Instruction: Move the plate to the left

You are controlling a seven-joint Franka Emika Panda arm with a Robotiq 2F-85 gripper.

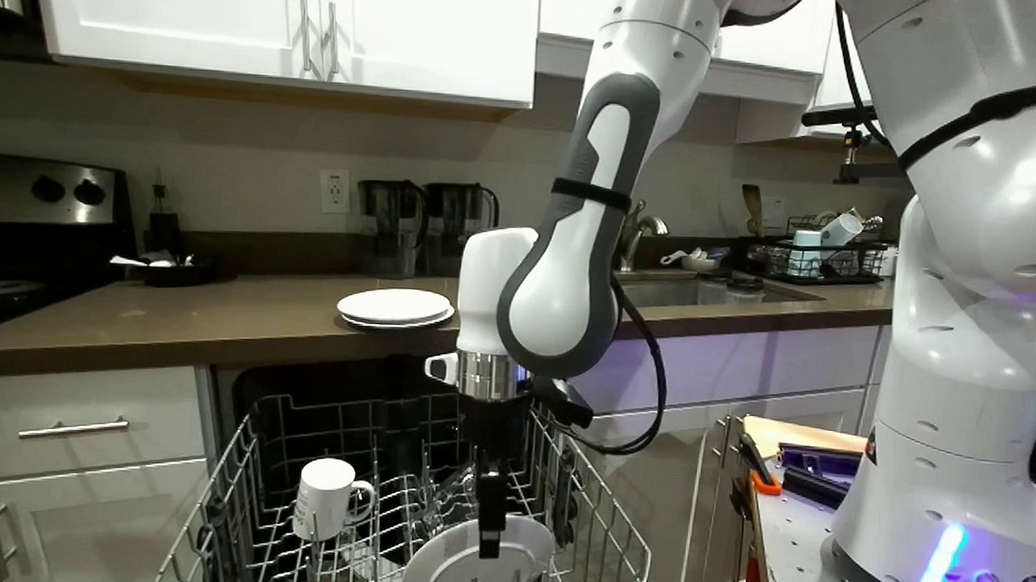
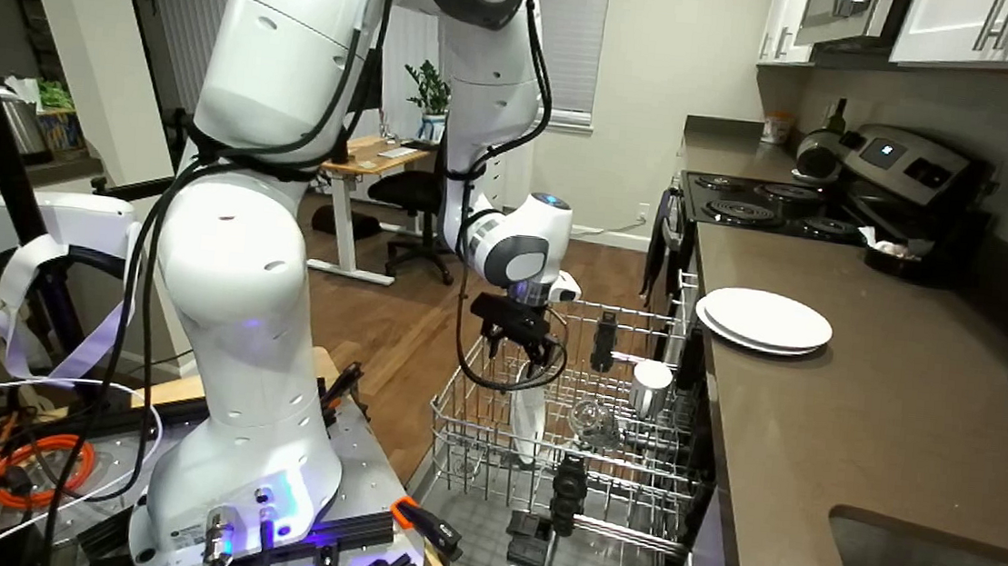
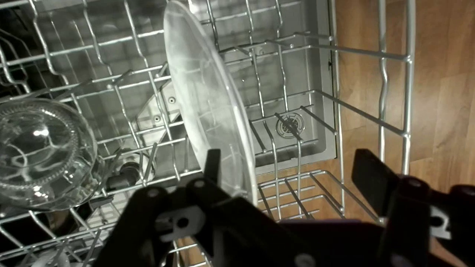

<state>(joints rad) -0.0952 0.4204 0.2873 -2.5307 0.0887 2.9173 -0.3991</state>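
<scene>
The white plate (image 1: pixel 514 571) stands tilted on edge in the dishwasher rack (image 1: pixel 601 496). It shows nearly edge-on in an exterior view (image 2: pixel 527 424) and from above in the wrist view (image 3: pixel 213 107). My gripper (image 3: pixel 291 167) is open and points down over the rack. In the wrist view the left finger overlaps the near end of the plate, and the right finger is well to the right, toward the rack's side. The gripper (image 1: pixel 490 535) hangs in front of the plate's upper part in an exterior view. Whether a finger touches the plate I cannot tell.
A white mug (image 1: pixel 323 499) and a clear glass item (image 3: pixel 44 152) sit in the rack beside the plate. Stacked white plates (image 1: pixel 395 307) lie on the counter (image 1: pixel 246 314) above. Wire tines and the rack's side wall (image 3: pixel 407 92) stand close around the gripper.
</scene>
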